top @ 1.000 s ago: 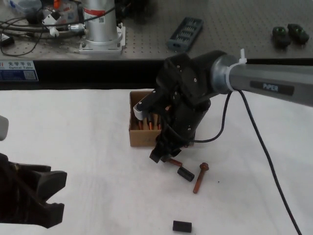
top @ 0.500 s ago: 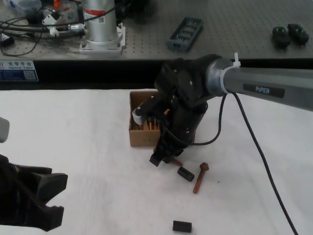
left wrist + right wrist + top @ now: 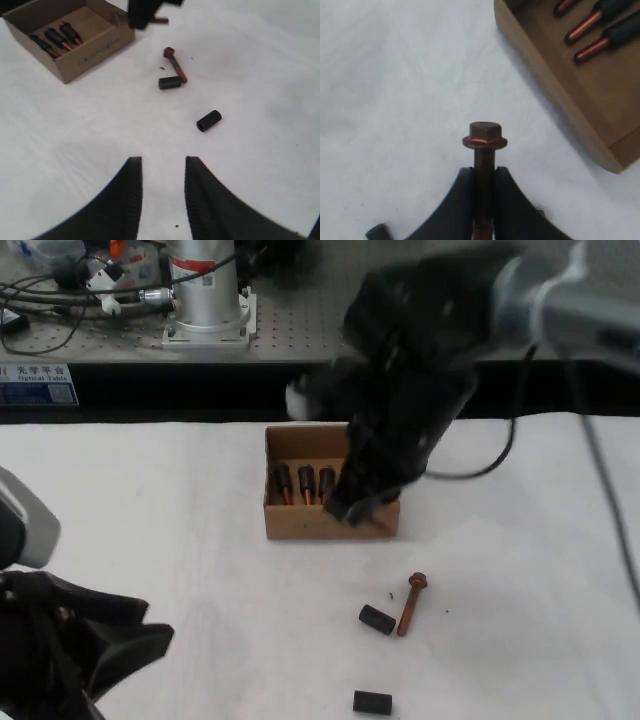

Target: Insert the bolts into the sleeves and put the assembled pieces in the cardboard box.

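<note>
High view looking down, wrist views close, sharing cardboard box (image 3: 310,523)

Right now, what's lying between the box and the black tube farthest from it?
In the left wrist view, another black tube and a loose bolt lie between the box and that far tube.

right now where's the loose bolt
In the high view the bolt lies on the cloth in front of the box, beside a sleeve to its left.

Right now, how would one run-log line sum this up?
right fingers: shut on bolt, near cardboard box | left fingers: open | box: three assembled pieces | on cloth: loose bolt, two sleeves
</note>
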